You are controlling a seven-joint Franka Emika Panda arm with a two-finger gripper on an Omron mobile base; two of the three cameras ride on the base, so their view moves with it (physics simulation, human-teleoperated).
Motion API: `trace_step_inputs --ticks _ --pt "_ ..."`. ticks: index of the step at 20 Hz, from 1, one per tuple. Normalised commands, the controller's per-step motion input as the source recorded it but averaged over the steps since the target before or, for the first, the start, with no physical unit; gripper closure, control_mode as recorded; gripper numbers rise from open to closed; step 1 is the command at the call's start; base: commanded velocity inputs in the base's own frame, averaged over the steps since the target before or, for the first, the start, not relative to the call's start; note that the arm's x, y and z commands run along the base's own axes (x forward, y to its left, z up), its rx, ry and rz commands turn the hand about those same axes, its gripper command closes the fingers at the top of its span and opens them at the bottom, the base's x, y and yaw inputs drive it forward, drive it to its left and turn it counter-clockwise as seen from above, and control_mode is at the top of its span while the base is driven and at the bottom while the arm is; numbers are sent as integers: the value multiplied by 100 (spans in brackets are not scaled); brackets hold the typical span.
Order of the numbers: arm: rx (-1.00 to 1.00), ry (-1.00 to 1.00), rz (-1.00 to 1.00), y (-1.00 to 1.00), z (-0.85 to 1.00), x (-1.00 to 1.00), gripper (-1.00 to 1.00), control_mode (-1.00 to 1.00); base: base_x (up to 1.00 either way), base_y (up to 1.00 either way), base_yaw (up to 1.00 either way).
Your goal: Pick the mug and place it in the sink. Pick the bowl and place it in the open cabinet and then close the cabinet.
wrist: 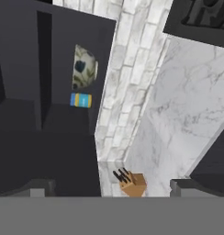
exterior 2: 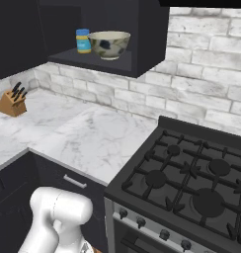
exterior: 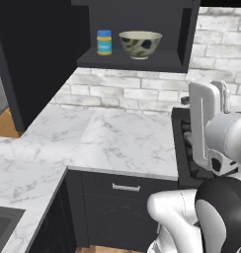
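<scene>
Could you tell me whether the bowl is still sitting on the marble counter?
No, the bowl stands on the shelf of the open cabinet, beside a small yellow jar.

White marble counter (exterior: 122, 141), pale brick wall (exterior 2: 201, 86), black gas stove (exterior 2: 191, 183), dark lower cabinets (exterior: 117, 207), wooden floor (exterior: 5, 124).

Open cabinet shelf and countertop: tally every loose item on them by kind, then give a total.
Bowl, on the cabinet shelf: 1
Yellow jar with blue lid, beside the bowl: 1
Knife block, on the countertop: 1
Total: 3
</scene>
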Motion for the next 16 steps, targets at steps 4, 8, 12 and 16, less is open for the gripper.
trace_step_inputs --ticks 4,8,12,16 --pt "0 -6 0 29 0 -35 -100 -100 0 0 0" --pt "0 -7 0 39 2 -36 -100 -100 0 0 0" --pt "0 -3 0 46 0 -28 -100 -100 0 0 0" --pt "0 -1 0 47 -2 -10 -100 -100 0 0 0"
